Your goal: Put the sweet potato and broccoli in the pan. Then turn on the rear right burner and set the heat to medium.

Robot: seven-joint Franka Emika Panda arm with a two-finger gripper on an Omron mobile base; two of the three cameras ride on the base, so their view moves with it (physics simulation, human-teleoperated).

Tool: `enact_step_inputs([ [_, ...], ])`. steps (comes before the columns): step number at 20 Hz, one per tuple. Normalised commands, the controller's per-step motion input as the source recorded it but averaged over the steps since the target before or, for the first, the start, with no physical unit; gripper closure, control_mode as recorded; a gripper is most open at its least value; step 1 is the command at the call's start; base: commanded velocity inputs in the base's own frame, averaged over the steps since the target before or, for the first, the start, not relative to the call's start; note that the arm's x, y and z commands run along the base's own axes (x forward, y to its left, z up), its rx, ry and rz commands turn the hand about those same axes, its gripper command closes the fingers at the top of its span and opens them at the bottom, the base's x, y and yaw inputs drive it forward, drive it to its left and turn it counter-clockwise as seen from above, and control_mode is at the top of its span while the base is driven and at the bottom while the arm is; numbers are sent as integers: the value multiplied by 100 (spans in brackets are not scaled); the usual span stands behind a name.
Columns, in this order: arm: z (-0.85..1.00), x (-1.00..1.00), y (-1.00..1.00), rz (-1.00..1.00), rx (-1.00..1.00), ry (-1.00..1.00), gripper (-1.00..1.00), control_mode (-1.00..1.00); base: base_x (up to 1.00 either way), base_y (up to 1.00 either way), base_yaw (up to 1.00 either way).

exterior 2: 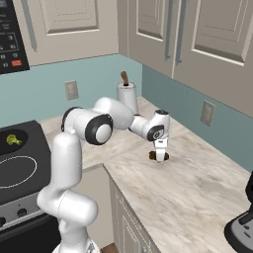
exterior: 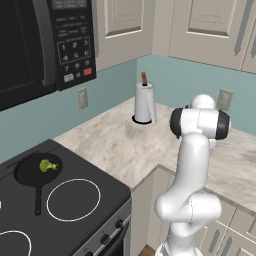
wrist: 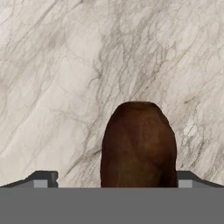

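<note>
Close under the hand camera, filling the lower centre of its frame, lies the sweet potato, a dark reddish-brown lump on the pale marbled counter. The two dark fingertips rise at the bottom edge, one far to the lump's left and one just at its right, so the fingers stand wide apart and clamp nothing. In the right base view the gripper hangs at mid-frame, pointing down over the same lump, with the paper towel roll behind it. The broccoli already sits in the pan at the lower left of the left base view, on the black cooktop. The step in hand looks like the pick of the sweet potato, with the burner work to follow. The lump sits off-centre between the fingers, nearer the right one; closing from here could let that finger strike first and nudge or roll the rounded body aside. Its smooth domed shape could also slip out of a shallow pinch during the long carry to the pan.
</note>
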Motion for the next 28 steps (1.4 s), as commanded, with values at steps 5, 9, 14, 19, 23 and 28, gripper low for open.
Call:
enact_step_inputs([
  [5,0,0,0,0,1,0,100,-100,0,0,0],
  [9,0,0,0,0,0,0,100,-100,0,0,0],
  [14,2,-55,57,22,-8,-16,100,-100,0,0,0],
  [19,61,-48,100,46,-20,-9,100,-100,0,0,0],
  [23,83,-46,100,49,-18,-2,100,-100,0,0,0],
  [28,66,-39,100,44,-15,-12,100,-100,0,0,0],
])
